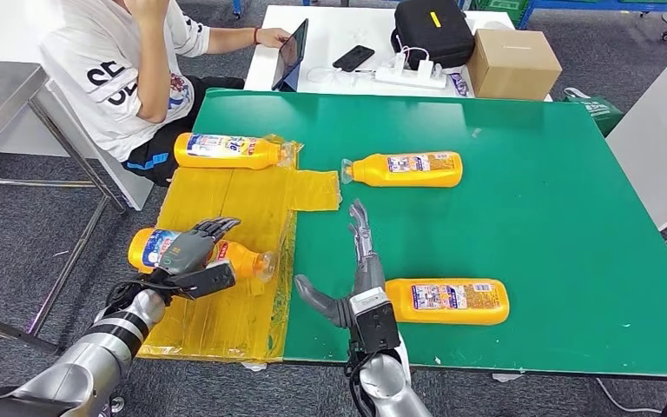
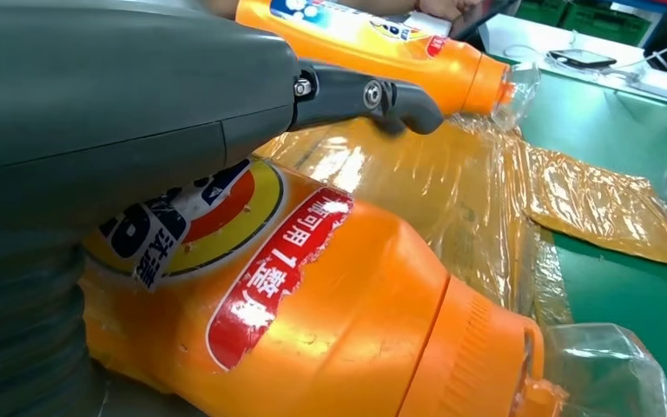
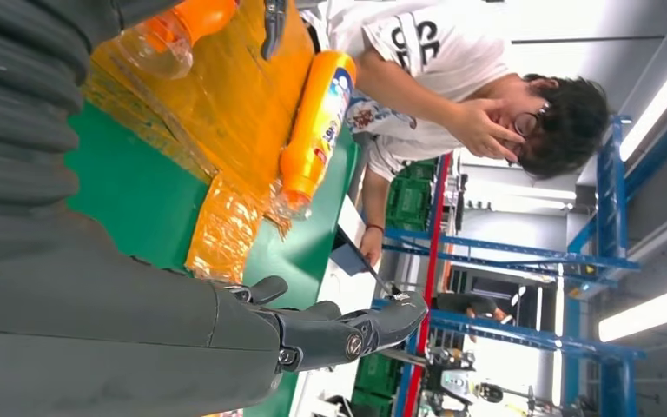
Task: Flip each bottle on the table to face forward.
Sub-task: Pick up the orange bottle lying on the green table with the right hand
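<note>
Gripping bottle (image 1: 226, 254) near table edge (image 1: 213, 352), left robot hand (image 1: 193, 252)

Two bottles (image 1: 226, 150) (image 1: 198, 252) lay on the plastic sheet (image 1: 226, 313) at the left; two others (image 1: 408, 168) (image 1: 447, 301) lay right of it, apparently directly on the table (image 1: 573, 217).

Silver segmented arms with black joint rings; left hand (image 1: 193, 252) and right hand (image 1: 353, 276) grey-ribbed, dark-fingered, with silver screws

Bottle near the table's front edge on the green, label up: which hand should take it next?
Right. The right hand is open beside that bottle, just left of it. The left hand already grips the bottle on the yellow sheet.
</note>
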`<act>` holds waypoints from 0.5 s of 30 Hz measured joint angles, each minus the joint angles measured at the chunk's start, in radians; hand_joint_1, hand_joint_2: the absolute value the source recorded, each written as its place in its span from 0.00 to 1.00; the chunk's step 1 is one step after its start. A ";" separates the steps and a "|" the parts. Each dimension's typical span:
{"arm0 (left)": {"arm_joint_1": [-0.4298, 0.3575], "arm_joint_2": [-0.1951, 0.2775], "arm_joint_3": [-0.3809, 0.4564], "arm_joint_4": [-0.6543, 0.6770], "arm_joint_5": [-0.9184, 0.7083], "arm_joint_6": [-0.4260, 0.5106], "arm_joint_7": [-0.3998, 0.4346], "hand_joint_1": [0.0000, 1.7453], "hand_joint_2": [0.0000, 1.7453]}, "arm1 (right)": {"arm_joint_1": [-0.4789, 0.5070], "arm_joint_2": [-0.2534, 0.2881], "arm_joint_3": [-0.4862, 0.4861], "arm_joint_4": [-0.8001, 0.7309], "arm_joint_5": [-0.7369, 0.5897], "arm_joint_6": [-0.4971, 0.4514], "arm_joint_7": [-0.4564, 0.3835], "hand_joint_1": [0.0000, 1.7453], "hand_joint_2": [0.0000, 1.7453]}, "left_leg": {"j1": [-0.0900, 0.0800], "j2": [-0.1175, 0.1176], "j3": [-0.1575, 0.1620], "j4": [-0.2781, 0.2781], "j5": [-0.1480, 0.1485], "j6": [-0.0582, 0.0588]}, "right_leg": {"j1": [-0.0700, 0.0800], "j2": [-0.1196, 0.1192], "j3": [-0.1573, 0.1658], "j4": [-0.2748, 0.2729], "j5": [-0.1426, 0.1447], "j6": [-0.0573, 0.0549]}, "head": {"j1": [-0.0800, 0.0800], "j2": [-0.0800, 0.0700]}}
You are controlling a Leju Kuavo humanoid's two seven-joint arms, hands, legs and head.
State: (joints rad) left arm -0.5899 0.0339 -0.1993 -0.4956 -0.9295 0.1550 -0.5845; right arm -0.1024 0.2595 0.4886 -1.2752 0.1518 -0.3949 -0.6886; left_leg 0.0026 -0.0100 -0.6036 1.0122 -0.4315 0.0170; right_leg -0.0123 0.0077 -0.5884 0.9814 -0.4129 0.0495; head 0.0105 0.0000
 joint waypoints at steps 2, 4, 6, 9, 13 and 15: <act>0.001 0.002 -0.004 -0.002 0.002 -0.002 -0.001 0.00 1.00 | -0.001 0.001 0.000 0.007 0.001 0.000 0.000 0.00 1.00 | 0.000 0.000 0.000 0.000 0.000 0.000 | 0.000 0.000 0.000 0.000 0.000 0.000 | 0.000 0.000; 0.003 0.003 -0.007 -0.004 0.003 -0.002 -0.002 0.00 1.00 | -0.002 0.001 -0.001 0.013 0.002 0.000 0.000 0.00 1.00 | 0.000 0.000 0.000 0.000 0.000 0.000 | 0.000 0.000 0.000 0.000 0.000 0.000 | 0.000 0.000; 0.004 0.003 -0.008 -0.006 0.005 -0.003 -0.003 0.00 0.75 | -0.003 0.001 -0.002 0.018 0.003 0.000 0.000 0.00 1.00 | 0.000 0.000 0.001 0.000 0.000 0.000 | 0.000 0.000 0.001 0.000 0.000 0.000 | 0.000 0.000; 0.005 0.006 -0.014 -0.010 0.021 -0.026 -0.012 0.00 0.00 | -0.005 0.002 -0.004 0.024 0.005 0.005 0.001 0.00 1.00 | 0.000 0.000 0.001 0.000 0.000 0.000 | 0.000 0.000 0.001 0.000 0.000 0.000 | 0.000 0.000; 0.012 0.015 -0.025 -0.025 0.088 -0.112 -0.047 0.00 0.00 | -0.008 0.006 -0.007 0.037 0.006 0.024 0.004 0.00 1.00 | 0.000 0.000 0.001 0.000 0.000 0.000 | 0.000 0.000 0.001 0.000 0.000 0.000 | 0.000 0.000; 0.020 0.019 -0.032 -0.036 0.129 -0.161 -0.070 0.00 0.00 | -0.011 0.008 -0.008 0.045 0.006 0.032 0.005 0.00 1.00 | 0.000 -0.001 0.001 0.000 0.000 0.000 | 0.000 -0.001 0.002 0.000 0.000 0.000 | 0.000 0.000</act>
State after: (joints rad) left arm -0.5696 0.0529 -0.2309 -0.5319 -0.8009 -0.0063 -0.6549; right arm -0.1135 0.2673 0.4801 -1.2306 0.1575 -0.3631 -0.6840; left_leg 0.0026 -0.0109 -0.6023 1.0121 -0.4315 0.0170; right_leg -0.0123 0.0069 -0.5867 0.9814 -0.4131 0.0494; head 0.0106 0.0000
